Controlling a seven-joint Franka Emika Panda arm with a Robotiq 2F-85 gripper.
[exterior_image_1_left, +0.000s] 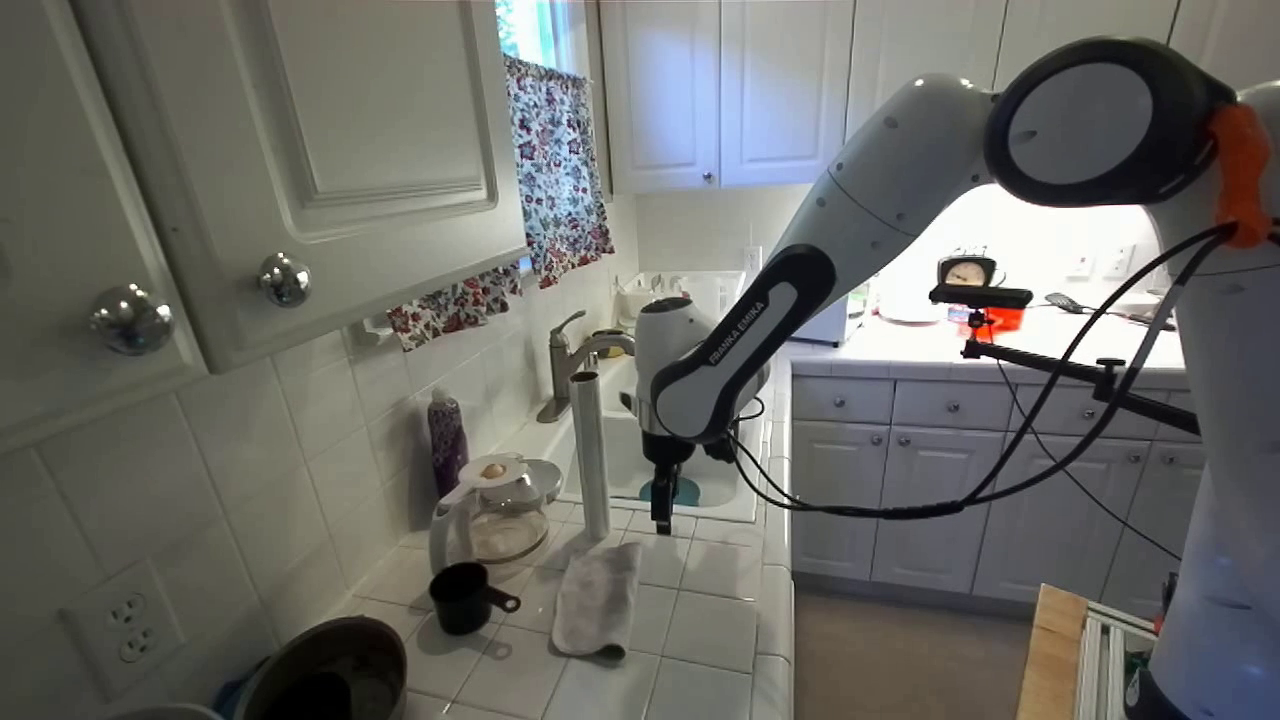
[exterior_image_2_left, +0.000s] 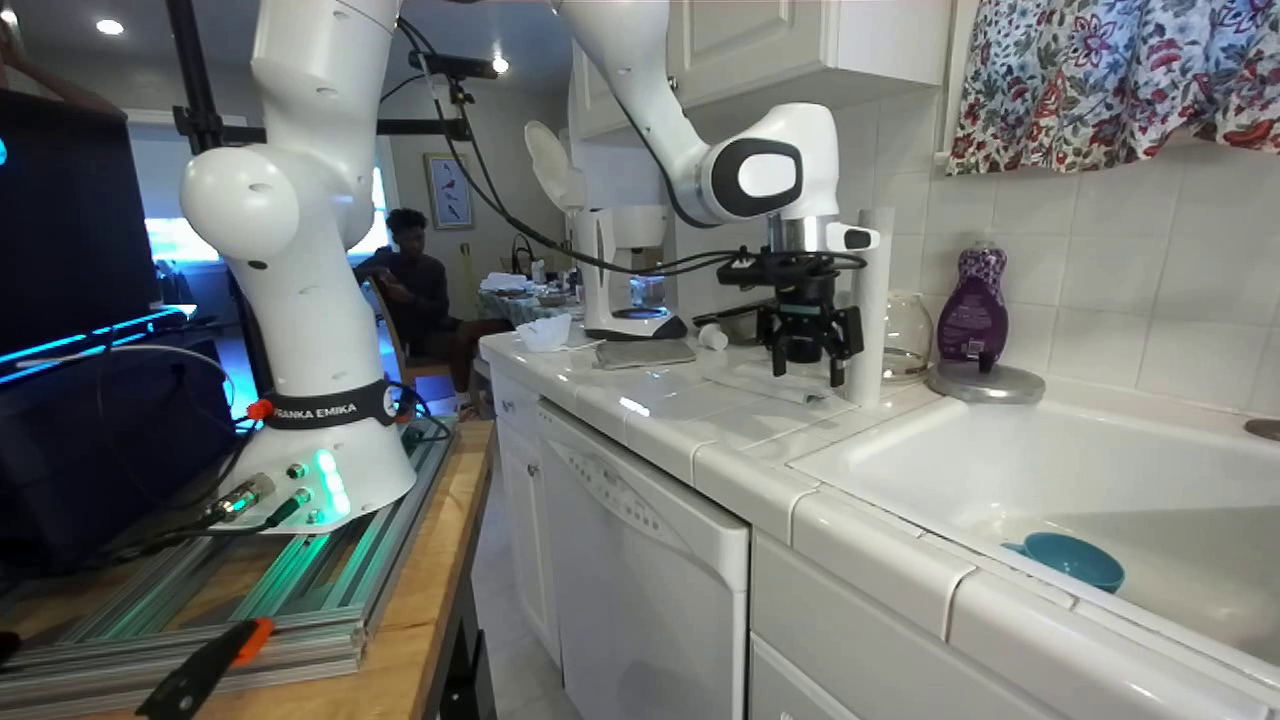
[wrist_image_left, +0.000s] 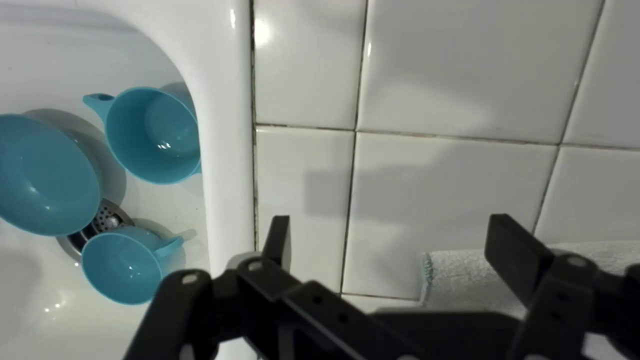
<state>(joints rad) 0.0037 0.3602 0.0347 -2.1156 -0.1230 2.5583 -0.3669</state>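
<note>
My gripper (wrist_image_left: 389, 220) hangs open above the white tiled counter, its fingers wide apart and nothing between them. Under the right-hand finger (wrist_image_left: 517, 257) in the wrist view lies a folded whitish cloth (wrist_image_left: 465, 275), partly hidden by the gripper; in an exterior view the cloth (exterior_image_1_left: 598, 600) rests nearer the camera than the gripper (exterior_image_1_left: 662, 525). A tall white tube (exterior_image_2_left: 875, 310) stands upright close by the gripper (exterior_image_2_left: 808, 377). Inside the sink (wrist_image_left: 225, 150) are a blue handled cup (wrist_image_left: 155, 135), a smaller blue cup (wrist_image_left: 122, 265) and a blue bowl (wrist_image_left: 45, 175) cut off by the frame.
Along the wall stand a glass carafe (exterior_image_1_left: 505, 520), a purple soap bottle (exterior_image_1_left: 447, 440) and the faucet (exterior_image_1_left: 560, 370). A black handled cup (exterior_image_1_left: 462, 597) and dark pan (exterior_image_1_left: 330, 660) occupy the near counter. A white cabinet (exterior_image_1_left: 390, 110) overhangs it. A coffee maker (exterior_image_2_left: 625, 270) sits farther along.
</note>
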